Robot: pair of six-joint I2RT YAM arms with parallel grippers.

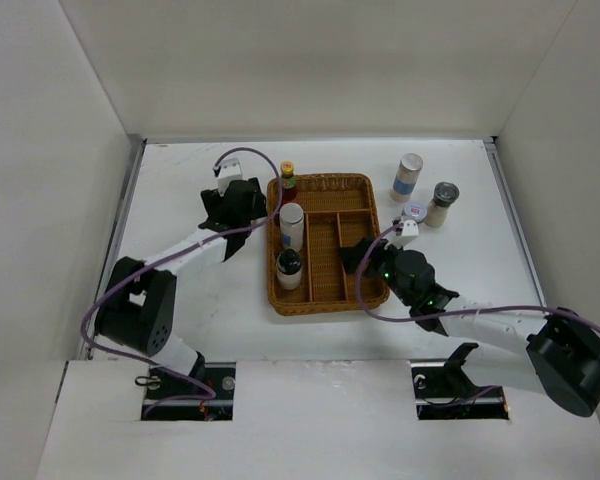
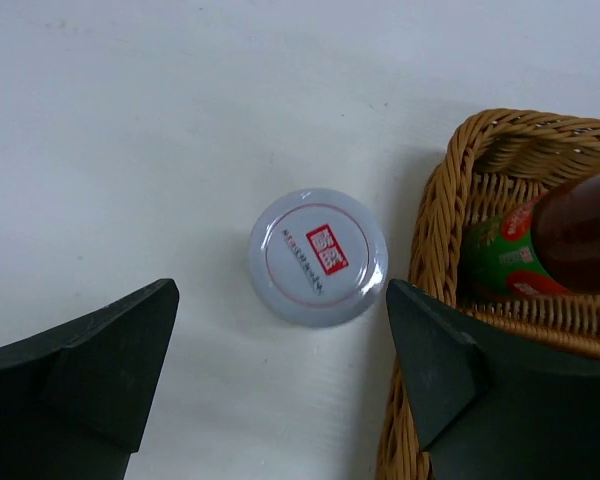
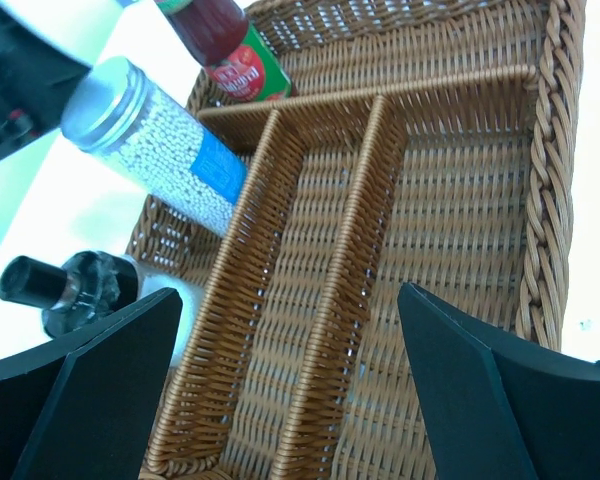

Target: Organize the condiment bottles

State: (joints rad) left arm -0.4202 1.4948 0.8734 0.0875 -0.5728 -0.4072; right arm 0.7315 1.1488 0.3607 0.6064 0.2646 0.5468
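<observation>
As the short jar (image 2: 318, 257) stands on the white counter (image 2: 130, 120) just beside the outer rim of the wicker tray (image 2: 435, 200), the left tool (image 2: 278, 295) hangs over it with its jaws spread wide. One finger is on each side of the jar and neither touches it, so the tool holds nothing.

I judge this jar to be light and stiff, of glass or hard plastic. Its round lid with a red stamp looks smooth and may slip. It is better to close on the side wall under the lid, across the widest part, and low near the counter. The finger on the tray side is very near the wicker, so it may catch the rim on the way down.

The right tool (image 3: 288, 295) is over the empty middle compartments of the tray, also released, with nothing between its fingers. The sauce bottle (image 3: 230, 50) stands in the far left corner of the tray. The tall jar of white grains (image 3: 160, 140) and the black-capped bottle (image 3: 40, 285) are in the long compartment along the left side. These are taller and probably tip more easily, so a hold at the middle of the body seems safer than one at the cap.

Three more stand on the counter to the right of the tray: a tall cylinder (image 1: 408, 176), a silver-lidded jar (image 1: 442, 203) and a purple-topped jar (image 1: 414, 211).
</observation>
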